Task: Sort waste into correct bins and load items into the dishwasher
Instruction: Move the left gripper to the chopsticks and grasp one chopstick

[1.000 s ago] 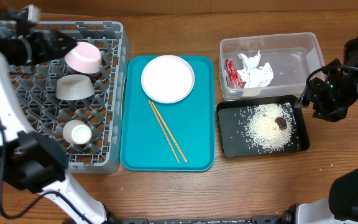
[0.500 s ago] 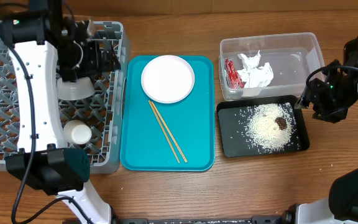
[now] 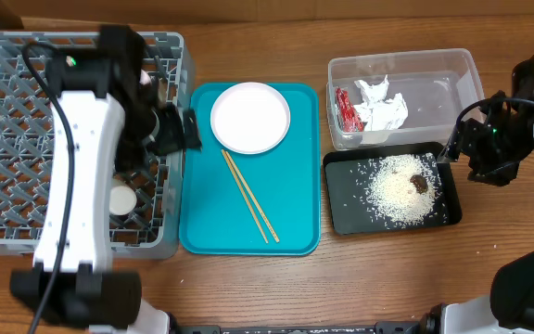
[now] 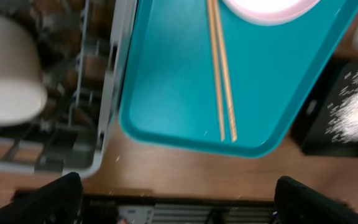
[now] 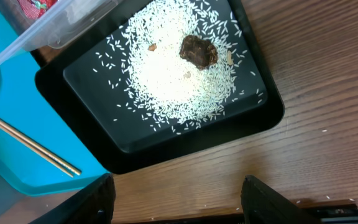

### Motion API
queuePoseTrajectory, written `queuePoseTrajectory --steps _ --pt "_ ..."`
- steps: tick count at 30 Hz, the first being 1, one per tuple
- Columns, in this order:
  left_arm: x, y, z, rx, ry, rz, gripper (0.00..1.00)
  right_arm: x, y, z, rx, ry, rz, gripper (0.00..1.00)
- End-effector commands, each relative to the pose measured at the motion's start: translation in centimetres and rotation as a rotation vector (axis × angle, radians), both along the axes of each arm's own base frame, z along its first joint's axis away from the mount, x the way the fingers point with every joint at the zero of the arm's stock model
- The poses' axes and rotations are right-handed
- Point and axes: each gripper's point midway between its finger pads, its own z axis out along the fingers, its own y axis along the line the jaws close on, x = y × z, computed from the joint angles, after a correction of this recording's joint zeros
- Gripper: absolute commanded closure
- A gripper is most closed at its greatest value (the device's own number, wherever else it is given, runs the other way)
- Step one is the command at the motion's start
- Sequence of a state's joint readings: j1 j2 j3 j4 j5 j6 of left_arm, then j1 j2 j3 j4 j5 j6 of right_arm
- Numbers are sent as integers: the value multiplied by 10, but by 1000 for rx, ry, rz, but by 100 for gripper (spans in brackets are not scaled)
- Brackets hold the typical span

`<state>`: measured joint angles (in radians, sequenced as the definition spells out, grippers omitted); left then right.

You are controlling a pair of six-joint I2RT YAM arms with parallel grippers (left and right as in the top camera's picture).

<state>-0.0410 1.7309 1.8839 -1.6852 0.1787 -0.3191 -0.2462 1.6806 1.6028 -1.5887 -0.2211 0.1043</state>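
Note:
My left gripper [image 3: 176,130] is open and empty, over the right edge of the grey dish rack [image 3: 26,111] beside the teal tray. In the left wrist view its fingers [image 4: 178,199] spread wide with the chopsticks [image 4: 221,74] ahead between them. The white plate [image 3: 250,117] and chopsticks [image 3: 249,196] lie on the teal tray. The white cup [image 3: 121,200] stands in the rack; my left arm hides the bowls. The red wrapper [image 3: 345,109] and napkin [image 3: 381,107] lie in the clear tub [image 3: 434,79]. Rice [image 3: 399,188] and a brown lump [image 3: 419,183] lie in the black tray [image 3: 341,199]. My right gripper [image 3: 476,153] is open and empty, right of the black tray.
The teal tray [image 3: 295,232] sits between the rack and the bins. Bare wooden table runs along the front and at the far right. The right wrist view shows the black tray's corner [image 5: 260,118] and wood below it.
My left arm has swung from the back of the rack to the rack's right edge by the teal tray, now covering the bowls. The right arm has not moved.

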Motion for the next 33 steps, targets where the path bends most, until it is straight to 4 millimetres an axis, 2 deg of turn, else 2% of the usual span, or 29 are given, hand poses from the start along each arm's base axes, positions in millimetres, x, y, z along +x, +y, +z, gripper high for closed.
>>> queuePoseTrajectory --steps 1,3,6,9,11,15,20,24,33 --pt "-34 12 9 193 -40 180 0 1 0 7 -8 -32 2 33" --pt "-40 9 6 262 -84 204 0 2 0 7 -8 -33 2 33" --pt "-38 -9 -7 285 -130 184 0 2 0 7 -8 -35 2 33" --pt "-33 -33 -34 276 -137 120 0 2 0 7 -8 -35 2 33" --pt "-32 -41 -55 284 -125 91 0 2 0 7 -8 -35 2 33" --pt "-35 -48 -98 291 -62 65 0 2 0 7 -8 -35 2 33" --pt "-35 -59 -140 253 -3 2 0 2 0 7 -8 -35 2 33" --pt "-29 -76 -164 192 26 -113 0 2 0 7 -8 -35 2 33" --pt "-32 -74 -209 239 145 -124 0 2 0 7 -8 -35 2 33"
